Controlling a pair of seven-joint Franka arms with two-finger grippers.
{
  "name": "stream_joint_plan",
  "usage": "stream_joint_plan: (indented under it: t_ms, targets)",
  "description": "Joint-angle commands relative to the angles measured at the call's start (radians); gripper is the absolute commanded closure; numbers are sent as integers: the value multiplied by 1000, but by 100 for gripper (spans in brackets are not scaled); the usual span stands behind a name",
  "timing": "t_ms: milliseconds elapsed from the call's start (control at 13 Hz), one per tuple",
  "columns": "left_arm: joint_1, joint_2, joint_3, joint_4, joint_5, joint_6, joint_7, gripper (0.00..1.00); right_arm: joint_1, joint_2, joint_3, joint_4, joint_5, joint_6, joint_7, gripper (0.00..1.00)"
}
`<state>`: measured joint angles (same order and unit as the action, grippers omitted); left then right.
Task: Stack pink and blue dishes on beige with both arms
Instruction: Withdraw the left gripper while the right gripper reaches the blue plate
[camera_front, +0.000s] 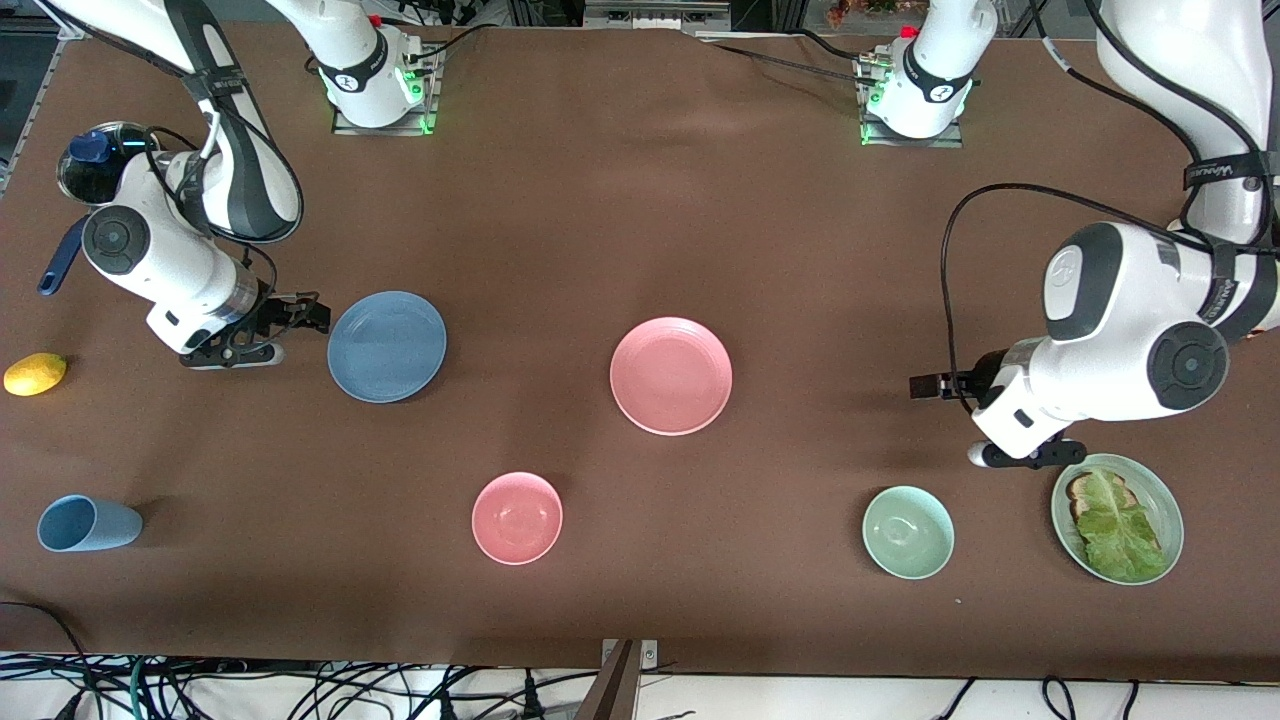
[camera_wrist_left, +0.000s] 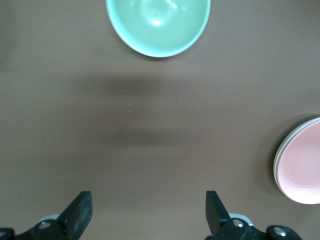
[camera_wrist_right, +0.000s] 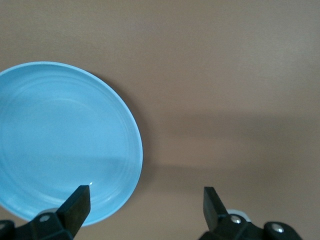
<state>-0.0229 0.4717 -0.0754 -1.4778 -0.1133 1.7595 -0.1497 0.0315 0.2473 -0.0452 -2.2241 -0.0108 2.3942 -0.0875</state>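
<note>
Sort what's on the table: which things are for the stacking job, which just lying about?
Job: blue plate, pink plate, beige plate showing beneath it, left pincer, right pincer, both open.
Lying about: pink bowl, green bowl, green plate of lettuce, blue cup, lemon.

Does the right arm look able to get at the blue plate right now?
Probably yes. The right end effector is open, beside the blue plate at its rim toward the right arm's end, and the plate's top is bare.

Dusty blue plate (camera_front: 387, 346), pale pink plate (camera_front: 671, 375), brown table (camera_front: 640, 200), yellow lemon (camera_front: 35, 374)
</note>
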Motion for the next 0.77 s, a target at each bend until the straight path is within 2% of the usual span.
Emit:
stream_joint_plan:
  t_ms: [0, 153, 307, 460, 536, 690]
  targets:
    - [69, -141, -12, -111, 20, -2, 89, 0, -1, 49, 8, -6, 6, 62, -17, 0]
    - [84, -207, -9, -148, 21, -2, 151, 0, -1, 99, 10, -9, 6, 129, -17, 0]
    - [90, -261, -3, -160, 27, -2, 160, 0, -1, 102, 11, -19, 6, 140, -17, 5]
    - [87, -321, -1, -200, 105, -3, 163, 0, -1, 104, 11, -22, 6, 141, -15, 11]
    - [86, -347, -1, -208, 115, -6, 162, 0, -1, 105, 11, -22, 6, 141, -15, 17]
    - [86, -395, 3, -220, 116, -32, 160, 0, -1, 107, 13, -28, 8, 143, -15, 36]
